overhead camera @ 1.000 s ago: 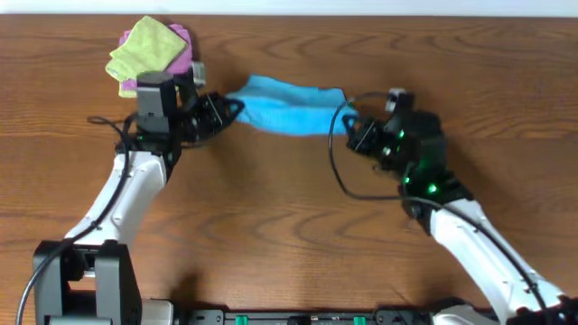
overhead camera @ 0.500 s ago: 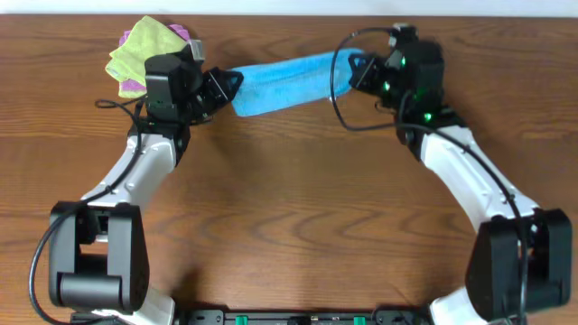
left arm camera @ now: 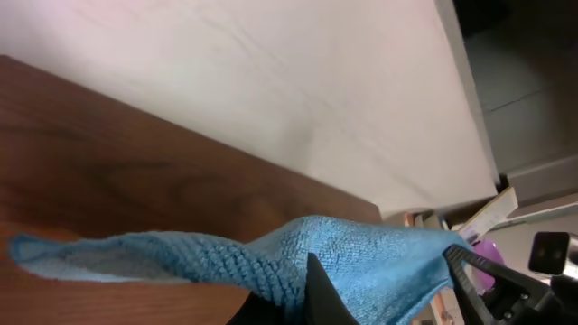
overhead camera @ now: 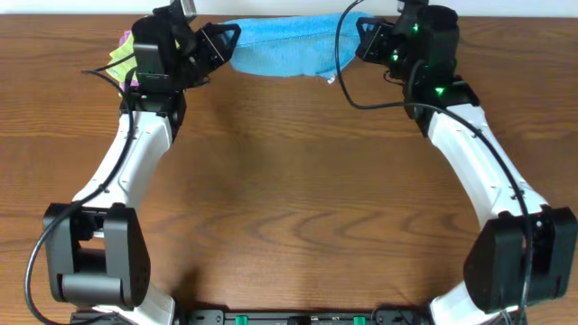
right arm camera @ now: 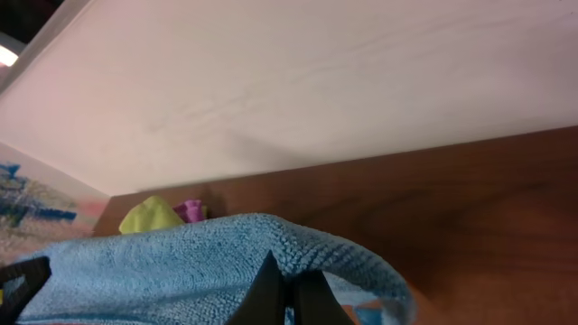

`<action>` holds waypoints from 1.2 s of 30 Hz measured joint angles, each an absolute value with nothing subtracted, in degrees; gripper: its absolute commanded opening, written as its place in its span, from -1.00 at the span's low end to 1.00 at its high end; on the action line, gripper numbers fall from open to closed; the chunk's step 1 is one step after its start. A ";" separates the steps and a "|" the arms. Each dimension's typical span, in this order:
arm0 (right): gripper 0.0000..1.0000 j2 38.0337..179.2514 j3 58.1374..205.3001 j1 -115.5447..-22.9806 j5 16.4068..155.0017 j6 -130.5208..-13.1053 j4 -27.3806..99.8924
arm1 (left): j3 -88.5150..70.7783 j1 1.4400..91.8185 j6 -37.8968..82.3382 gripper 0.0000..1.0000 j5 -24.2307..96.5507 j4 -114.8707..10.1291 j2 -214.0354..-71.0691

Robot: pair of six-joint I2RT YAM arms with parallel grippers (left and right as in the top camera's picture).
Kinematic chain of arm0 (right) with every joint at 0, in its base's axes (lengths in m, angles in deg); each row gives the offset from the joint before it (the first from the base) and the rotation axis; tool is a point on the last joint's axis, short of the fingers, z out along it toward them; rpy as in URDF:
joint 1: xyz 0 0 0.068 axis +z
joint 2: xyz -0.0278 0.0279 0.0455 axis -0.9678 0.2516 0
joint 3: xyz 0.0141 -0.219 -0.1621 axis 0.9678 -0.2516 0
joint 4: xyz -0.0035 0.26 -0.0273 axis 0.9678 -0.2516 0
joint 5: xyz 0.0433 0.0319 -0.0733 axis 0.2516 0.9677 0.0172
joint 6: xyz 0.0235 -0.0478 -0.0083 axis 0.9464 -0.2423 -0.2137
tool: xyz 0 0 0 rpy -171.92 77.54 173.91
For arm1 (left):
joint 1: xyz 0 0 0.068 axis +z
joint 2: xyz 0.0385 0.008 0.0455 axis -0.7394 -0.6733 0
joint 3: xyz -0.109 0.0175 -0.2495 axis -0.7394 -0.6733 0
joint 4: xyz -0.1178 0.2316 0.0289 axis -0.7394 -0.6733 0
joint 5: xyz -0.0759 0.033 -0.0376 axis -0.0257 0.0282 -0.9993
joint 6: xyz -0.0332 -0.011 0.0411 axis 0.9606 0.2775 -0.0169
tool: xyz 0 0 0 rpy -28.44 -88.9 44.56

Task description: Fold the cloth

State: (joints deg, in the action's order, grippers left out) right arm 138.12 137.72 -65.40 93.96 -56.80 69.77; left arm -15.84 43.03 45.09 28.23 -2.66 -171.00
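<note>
The sky-blue cloth (overhead camera: 287,47) hangs stretched between my two grippers at the far edge of the table. My left gripper (overhead camera: 221,41) is shut on its left end; the cloth (left arm camera: 361,266) drapes over the dark fingers (left arm camera: 312,302) in the left wrist view. My right gripper (overhead camera: 361,41) is shut on its right end; in the right wrist view the cloth (right arm camera: 181,266) folds over the closed fingers (right arm camera: 287,302). The cloth is lifted off the wood.
A lime-green cloth (overhead camera: 120,52) on a purple cloth (overhead camera: 125,38) lies at the far left, mostly hidden behind my left arm; both show in the right wrist view (right arm camera: 153,215). The table's far edge and a white wall (right arm camera: 316,81) are right behind the cloth.
Both grippers have carried the cloth away from me toward the far edge of the table and raised it. The cloth is now pulled out wider and straighter between them.
</note>
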 measured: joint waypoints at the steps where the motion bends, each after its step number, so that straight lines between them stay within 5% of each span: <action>1: -0.97 138.25 137.72 -65.47 94.00 -56.93 69.75 | -15.84 43.06 45.07 -0.88 28.23 -2.96 -171.00; 13: -0.97 140.61 137.72 -65.95 94.26 -59.27 67.85 | -15.82 42.73 42.82 -0.88 27.61 -8.84 -172.53; 36: -0.97 140.61 137.74 -66.41 101.17 -71.73 45.27 | -15.67 45.24 27.43 -0.88 17.04 -30.07 -172.68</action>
